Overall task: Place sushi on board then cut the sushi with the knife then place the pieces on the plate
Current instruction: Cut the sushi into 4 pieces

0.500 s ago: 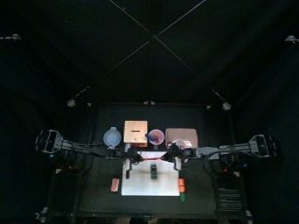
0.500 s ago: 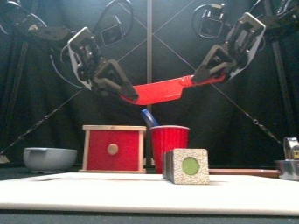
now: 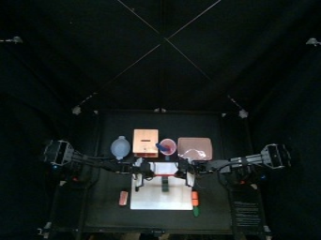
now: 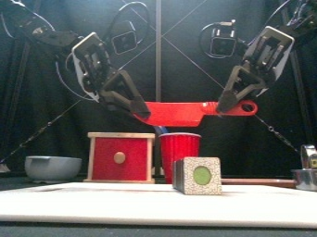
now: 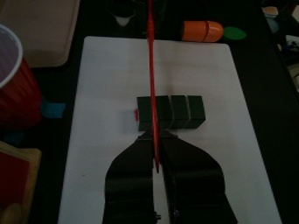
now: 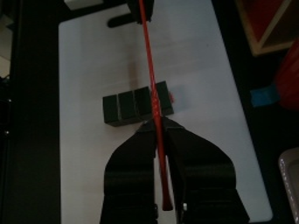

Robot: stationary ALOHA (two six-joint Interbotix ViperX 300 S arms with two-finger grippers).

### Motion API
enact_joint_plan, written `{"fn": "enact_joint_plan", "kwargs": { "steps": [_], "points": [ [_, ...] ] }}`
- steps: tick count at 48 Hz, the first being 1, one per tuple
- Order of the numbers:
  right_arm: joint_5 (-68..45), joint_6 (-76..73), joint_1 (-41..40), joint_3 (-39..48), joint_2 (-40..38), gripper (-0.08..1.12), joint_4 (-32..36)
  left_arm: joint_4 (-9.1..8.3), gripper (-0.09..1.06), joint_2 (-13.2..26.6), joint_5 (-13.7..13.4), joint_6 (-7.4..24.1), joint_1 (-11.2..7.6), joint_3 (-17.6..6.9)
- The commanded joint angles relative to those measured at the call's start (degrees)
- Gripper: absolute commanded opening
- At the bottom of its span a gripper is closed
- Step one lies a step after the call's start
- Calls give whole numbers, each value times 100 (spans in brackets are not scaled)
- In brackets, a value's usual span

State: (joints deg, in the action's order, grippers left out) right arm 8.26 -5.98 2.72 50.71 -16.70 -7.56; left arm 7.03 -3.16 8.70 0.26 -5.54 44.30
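A red toy knife (image 4: pixel 186 113) hangs level above the white cutting board (image 4: pixel 87 202), held at both ends. My left gripper (image 4: pixel 133 102) is shut on its left end and my right gripper (image 4: pixel 235 100) on its handle end. Below it, clear of the blade, the dark green sushi roll (image 4: pixel 198 175) stands on the board. In the left wrist view the blade (image 5: pixel 153 79) runs edge-on over the roll (image 5: pixel 176 110), out from my left gripper (image 5: pixel 155 140). The right wrist view shows the same blade (image 6: pixel 149 74) crossing the roll (image 6: pixel 126 105) ahead of my right gripper (image 6: pixel 156 131).
Behind the board stand a blue-grey bowl (image 4: pixel 52 167), a wooden box with a red drawer front (image 4: pixel 121 157) and a red cup (image 4: pixel 181 153) holding a blue knife (image 4: pixel 158 125). The pink tray (image 3: pixel 193 146) lies at the back right. Small toy foods (image 3: pixel 194 198) lie beside the board.
The knife was tilted with its right end higher; now it is level and a little lower. Both grippers have come down, over the board.
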Motion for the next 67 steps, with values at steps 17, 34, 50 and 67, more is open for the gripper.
{"fn": "enact_joint_plan", "kwargs": {
  "steps": [17, 34, 50, 67],
  "points": [
    [255, -18, -18, -88, 272, 27, -9, 62, 33, 422, 26, -18, -290, -387],
    [308, -18, -62, -185, 439, 27, 44, 369, 33, 729, -70, -9, -290, -396],
    [501, -18, -70, -325, 615, 27, 123, 396, 33, 756, -334, -9, -290, -396],
    [580, -9, -70, -334, 668, 27, 132, 396, 33, 853, -352, -9, -299, -396]
  ]
}}
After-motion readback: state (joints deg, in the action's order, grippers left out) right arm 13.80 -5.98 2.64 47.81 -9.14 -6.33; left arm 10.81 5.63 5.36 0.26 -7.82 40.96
